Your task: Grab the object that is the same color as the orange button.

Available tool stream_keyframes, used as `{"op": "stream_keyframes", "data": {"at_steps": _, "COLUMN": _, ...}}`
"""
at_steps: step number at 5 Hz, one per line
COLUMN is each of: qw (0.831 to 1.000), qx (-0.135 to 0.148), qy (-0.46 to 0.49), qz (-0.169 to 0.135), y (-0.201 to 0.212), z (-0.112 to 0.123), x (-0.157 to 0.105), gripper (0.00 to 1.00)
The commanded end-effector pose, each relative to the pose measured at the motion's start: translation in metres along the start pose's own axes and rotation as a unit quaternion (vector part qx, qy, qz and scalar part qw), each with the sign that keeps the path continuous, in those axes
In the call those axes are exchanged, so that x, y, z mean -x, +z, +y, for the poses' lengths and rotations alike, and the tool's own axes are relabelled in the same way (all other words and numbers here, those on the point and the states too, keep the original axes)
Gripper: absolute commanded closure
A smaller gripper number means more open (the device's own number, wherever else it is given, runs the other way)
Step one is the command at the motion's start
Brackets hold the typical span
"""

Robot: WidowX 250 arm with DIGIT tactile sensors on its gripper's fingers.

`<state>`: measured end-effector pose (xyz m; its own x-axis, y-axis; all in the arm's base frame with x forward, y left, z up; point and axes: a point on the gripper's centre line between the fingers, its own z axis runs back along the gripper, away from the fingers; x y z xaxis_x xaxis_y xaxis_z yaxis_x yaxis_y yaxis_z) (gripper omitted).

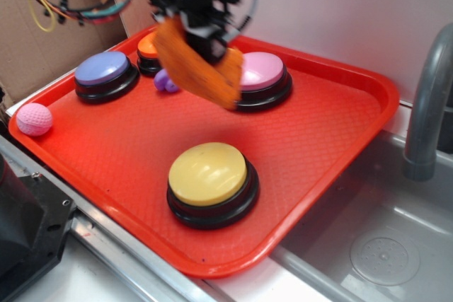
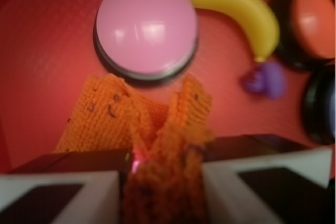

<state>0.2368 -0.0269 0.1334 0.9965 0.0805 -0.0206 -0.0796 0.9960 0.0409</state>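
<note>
My gripper [image 1: 205, 37] is shut on the orange woven cloth [image 1: 198, 65] and holds it in the air above the red tray [image 1: 311, 132], in front of the pink button [image 1: 262, 72]. In the wrist view the gripper [image 2: 164, 169] pinches the bunched cloth [image 2: 105, 114] between its two fingers, and the cloth hangs down toward the pink button [image 2: 147, 24]. The orange button [image 1: 148, 46] stands at the tray's back, partly hidden behind the cloth and arm; it also shows in the wrist view [image 2: 313, 22] at the upper right.
A yellow button [image 1: 209, 175] stands at the tray's front, a purple-topped button [image 1: 105, 70] at the back left. A small purple toy [image 1: 165, 81] lies by the orange button. A yellow banana [image 2: 241, 14] lies beside the pink button. A pink ball [image 1: 34, 119] sits on the tray at its left edge. A sink and faucet [image 1: 425, 104] are on the right.
</note>
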Motion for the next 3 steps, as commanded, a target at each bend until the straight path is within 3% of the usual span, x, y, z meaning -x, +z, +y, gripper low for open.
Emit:
{"op": "stream_keyframes", "data": {"at_steps": 1, "qw": 0.998, "qx": 0.018, "qy": 0.023, "qz": -0.060, "y": 0.065, "z": 0.061, "x": 0.019, "gripper": 1.00}}
{"op": "stream_keyframes", "data": {"at_steps": 3, "qw": 0.995, "qx": 0.010, "qy": 0.064, "qz": -0.074, "y": 0.072, "z": 0.078, "x": 0.034, "gripper": 1.00}}
